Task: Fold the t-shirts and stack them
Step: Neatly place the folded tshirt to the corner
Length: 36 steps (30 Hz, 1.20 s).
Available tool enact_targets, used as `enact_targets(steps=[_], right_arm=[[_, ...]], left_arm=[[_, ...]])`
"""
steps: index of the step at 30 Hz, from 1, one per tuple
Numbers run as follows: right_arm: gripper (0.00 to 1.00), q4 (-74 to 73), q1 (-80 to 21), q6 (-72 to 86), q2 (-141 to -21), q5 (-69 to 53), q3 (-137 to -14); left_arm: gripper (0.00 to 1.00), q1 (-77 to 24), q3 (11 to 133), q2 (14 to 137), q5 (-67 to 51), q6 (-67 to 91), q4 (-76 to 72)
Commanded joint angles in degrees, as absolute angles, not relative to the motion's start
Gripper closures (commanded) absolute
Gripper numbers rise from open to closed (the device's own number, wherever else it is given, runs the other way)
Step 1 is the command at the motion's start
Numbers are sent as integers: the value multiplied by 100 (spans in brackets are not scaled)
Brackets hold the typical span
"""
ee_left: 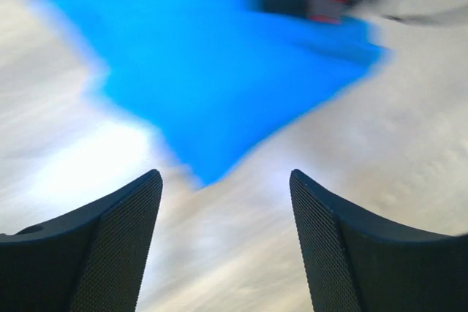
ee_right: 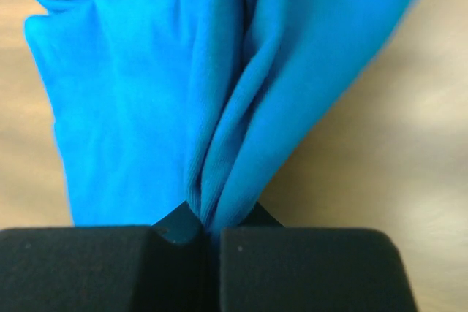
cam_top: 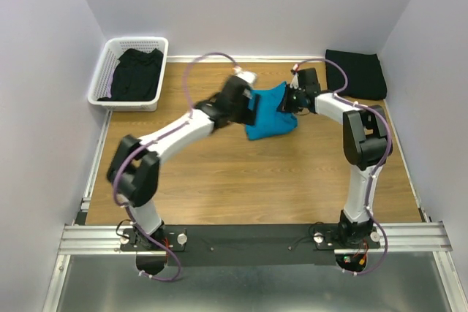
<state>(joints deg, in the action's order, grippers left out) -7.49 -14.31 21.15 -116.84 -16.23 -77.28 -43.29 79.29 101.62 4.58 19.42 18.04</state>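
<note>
The wooden worktop (cam_top: pixel 219 173) carries everything here. At its far left corner, partly off the edge, sits the white lattice basket (cam_top: pixel 123 104). It holds one black t-shirt (cam_top: pixel 137 72), loosely crumpled and filling most of the basket floor, and I can make out nothing else in it. At the far right corner a second black t-shirt (cam_top: pixel 356 73) lies folded into a neat flat rectangle, well apart from the basket.

Between the two, towards the back middle of the worktop, is the teal-blue t-shirt (cam_top: pixel 272 116). It is bunched into an uneven shape, wide at the near end and narrower towards my right arm. Its lower part rests on the wood, but I cannot tell whether the upper part is raised off it.

My right pincer (ee_right: pixel 212 235) is clamped tight on that shirt. A gathered ridge of teal cloth runs straight into the seam between the two pads, and the rest of the fabric fans out beyond them over the wood.

My left pincer (ee_left: pixel 225 180) stands wide, with nothing between its fingers. The teal cloth lies just beyond the fingertips, its nearest point coming towards the gap without touching either finger. That view is blurred.
</note>
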Motion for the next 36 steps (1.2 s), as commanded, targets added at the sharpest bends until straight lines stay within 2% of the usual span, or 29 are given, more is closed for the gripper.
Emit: enact_targets(steps=[1, 6, 10, 16, 21, 36], right_arm=[[100, -1617, -1441, 635, -12137, 399, -8637], [100, -1670, -1415, -832, -12725, 1870, -9824], [100, -1661, -1257, -2143, -13603, 2775, -11063], [100, -1617, -897, -2900, -14448, 2830, -12725], [100, -1591, -669, -3128, -14748, 2865, -13166], [99, -1020, -317, -3577, -14537, 3191, -13166]], left_arm=[[20, -3316, 7507, 9309, 176, 1785, 1713], [20, -2234, 6901, 8388, 122, 1626, 1574], [20, -1671, 5760, 7709, 456, 1845, 950], [20, -1521, 4748, 7383, 931, 1872, 580], [20, -1503, 4772, 7725, 1203, 2021, 563], [21, -1512, 4693, 7928, 1274, 2057, 466]])
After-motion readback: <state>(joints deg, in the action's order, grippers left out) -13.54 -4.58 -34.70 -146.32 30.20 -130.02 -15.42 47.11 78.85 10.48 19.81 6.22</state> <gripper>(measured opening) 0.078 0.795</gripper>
